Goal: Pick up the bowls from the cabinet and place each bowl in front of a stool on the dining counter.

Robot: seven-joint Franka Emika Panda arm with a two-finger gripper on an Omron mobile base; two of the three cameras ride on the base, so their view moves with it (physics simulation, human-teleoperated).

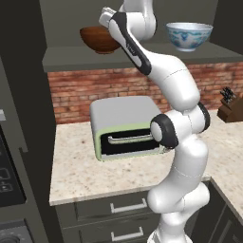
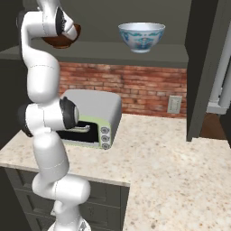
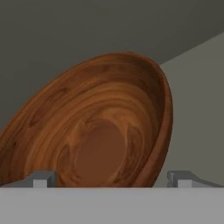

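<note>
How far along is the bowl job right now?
Nothing delivered yet: the wooden bowl and the white bowl both sit on the cabinet shelf. In hand: the open gripper is closing in on the wooden bowl. Left: grasping and placing both.

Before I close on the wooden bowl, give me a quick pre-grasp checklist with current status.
1. Gripper open: ok, fingertips stand wide apart.
2. Aimed at the wooden bowl: ok, the hand view looks into its inside.
3. Bowl wall between the fingers: cannot tell.
4. Wooden bowl on the cabinet shelf, nothing lifted: ok.
5. White and blue bowl apart from the hand: ok, it stands further right along the shelf.
6. Toaster oven below, clear of the hand: ok.
</note>
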